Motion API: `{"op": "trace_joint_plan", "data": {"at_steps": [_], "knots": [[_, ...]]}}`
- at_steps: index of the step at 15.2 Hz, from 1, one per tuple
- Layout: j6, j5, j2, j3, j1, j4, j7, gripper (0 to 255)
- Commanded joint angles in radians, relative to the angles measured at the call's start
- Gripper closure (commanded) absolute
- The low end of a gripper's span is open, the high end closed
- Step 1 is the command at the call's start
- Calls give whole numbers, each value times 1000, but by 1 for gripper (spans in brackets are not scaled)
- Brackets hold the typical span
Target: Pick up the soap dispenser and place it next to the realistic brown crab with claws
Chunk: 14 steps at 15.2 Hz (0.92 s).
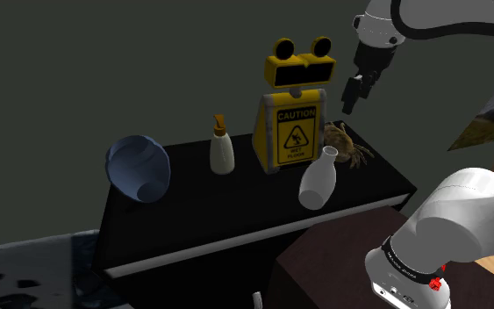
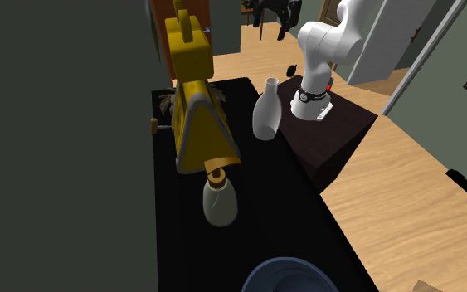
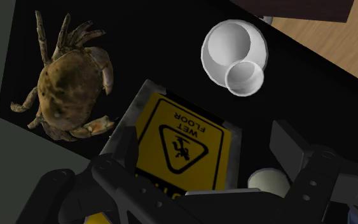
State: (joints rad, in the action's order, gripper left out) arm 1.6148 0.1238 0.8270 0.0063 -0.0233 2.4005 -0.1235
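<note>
Fingers (image 3: 290, 147) spread above yellow sign (image 3: 182, 141) reading CAUTION, WET FLOOR.

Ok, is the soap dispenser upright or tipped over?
Upright. The soap dispenser stands on its base on the black table, pump on top.

Near the middle of the shoulder view we see a yellow caution sign (image 1: 293, 123) standing upright on the black table (image 1: 236, 215). It has a black-and-yellow top piece with two round bumps. Just to its lower right a white vase (image 1: 318, 180) with a narrow neck stands on the same table. At the frame's left a blue-grey bowl (image 1: 138, 168) stands upright near the table's edge, so that we look into its opening. In the second exterior view a pale wooden floor (image 2: 406, 199) takes up the right half. In the wrist view we read "WET FLOOR" on the sign.
</note>
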Motion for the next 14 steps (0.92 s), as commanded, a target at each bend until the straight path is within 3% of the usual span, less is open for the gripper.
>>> {"op": "trace_joint_plan", "data": {"at_steps": [1, 14], "knots": [[0, 0, 0, 0, 0, 0, 0, 0], [249, -34, -446, 129, 33, -198, 160, 0]]}}
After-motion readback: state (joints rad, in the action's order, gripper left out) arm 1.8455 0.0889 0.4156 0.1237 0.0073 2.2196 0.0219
